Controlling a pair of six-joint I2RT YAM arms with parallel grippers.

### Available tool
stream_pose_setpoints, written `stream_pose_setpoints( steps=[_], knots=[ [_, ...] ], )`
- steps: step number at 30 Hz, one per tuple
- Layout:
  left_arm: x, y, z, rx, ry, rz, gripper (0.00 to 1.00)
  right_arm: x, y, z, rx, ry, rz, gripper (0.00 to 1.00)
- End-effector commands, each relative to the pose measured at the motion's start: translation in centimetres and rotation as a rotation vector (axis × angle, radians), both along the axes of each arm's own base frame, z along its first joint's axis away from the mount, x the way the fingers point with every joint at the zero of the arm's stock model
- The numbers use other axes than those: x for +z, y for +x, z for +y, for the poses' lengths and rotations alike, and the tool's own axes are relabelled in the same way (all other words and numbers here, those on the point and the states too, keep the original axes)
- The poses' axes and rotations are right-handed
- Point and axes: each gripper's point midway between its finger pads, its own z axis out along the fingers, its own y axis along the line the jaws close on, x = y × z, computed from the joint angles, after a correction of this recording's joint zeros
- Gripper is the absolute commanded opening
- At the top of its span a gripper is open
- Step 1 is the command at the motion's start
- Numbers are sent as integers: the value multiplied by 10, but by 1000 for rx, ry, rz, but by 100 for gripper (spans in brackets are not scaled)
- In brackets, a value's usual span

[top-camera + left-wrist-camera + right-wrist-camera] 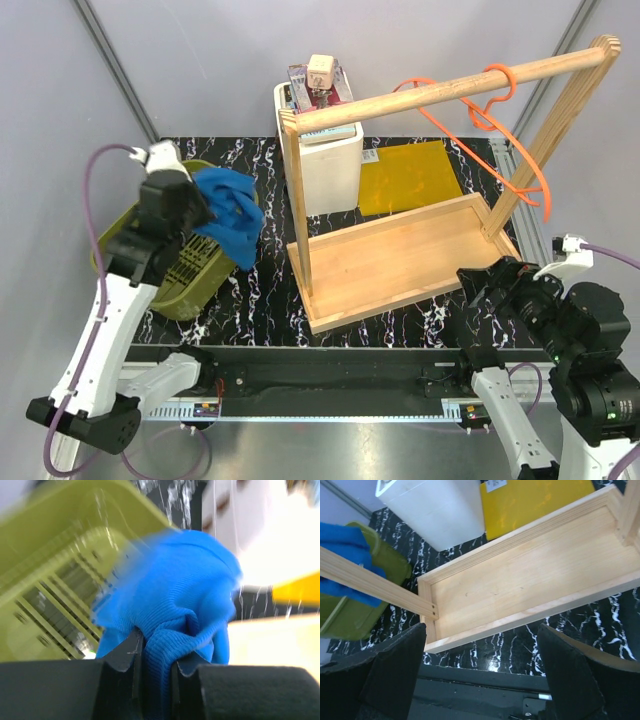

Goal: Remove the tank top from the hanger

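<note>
The blue tank top point(229, 213) hangs bunched from my left gripper point(197, 212) over the right rim of the green basket point(163, 288). In the left wrist view the gripper point(156, 652) is shut on a fold of the tank top point(175, 600), with the basket point(60, 555) behind it. The orange hanger point(495, 135) hangs bare on the wooden rail point(450, 88) at the right. My right gripper point(493, 290) is open and empty near the wooden tray's front right corner; in the right wrist view it point(482, 675) shows above the table edge.
A wooden frame with a tray base point(400, 262) stands mid-table. A white box point(325, 165) with items on top stands behind it. A yellow mat point(408, 176) lies at the back right. The tray point(530, 587) takes up the middle and right of the right wrist view.
</note>
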Motion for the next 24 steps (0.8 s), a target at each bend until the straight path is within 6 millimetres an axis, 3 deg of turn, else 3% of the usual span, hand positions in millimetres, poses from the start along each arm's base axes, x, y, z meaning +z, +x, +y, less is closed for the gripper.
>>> stream_pose_setpoints(
  steps=[1,4,7,10,11,13,14,16,17,19,20,21,22,24],
  knots=[
    [99,5,9,-37,-23,-229,0,-2,-1,21,97,75,-13,100],
    [121,3,27,39,13,-274,0,-12,0,33,150,121,12,100],
    [110,2,53,165,79,-246,0,-20,0,54,256,194,47,100],
    [68,9,57,191,81,-162,0,-25,0,70,335,269,66,100],
    [38,9,60,209,81,-103,0,-26,0,73,349,288,71,100],
    [15,14,64,230,75,-76,0,-30,2,83,390,348,84,100],
    [-9,14,71,258,76,-27,0,-32,3,86,407,368,90,100],
    [-26,16,72,250,61,18,0,-36,4,95,454,428,98,100],
    [-30,14,76,267,49,35,10,-40,6,98,464,446,110,100],
    [-31,8,77,272,28,45,59,-49,10,104,490,500,140,100],
    [-25,6,75,277,5,24,79,-51,11,106,498,519,147,100],
    [-11,-2,74,274,-21,-24,92,-62,14,109,506,540,177,100],
    [-4,-6,66,230,-55,-48,98,-59,17,110,510,561,163,100],
    [12,-14,54,170,-104,-99,99,-70,21,112,507,577,189,100]
  ],
)
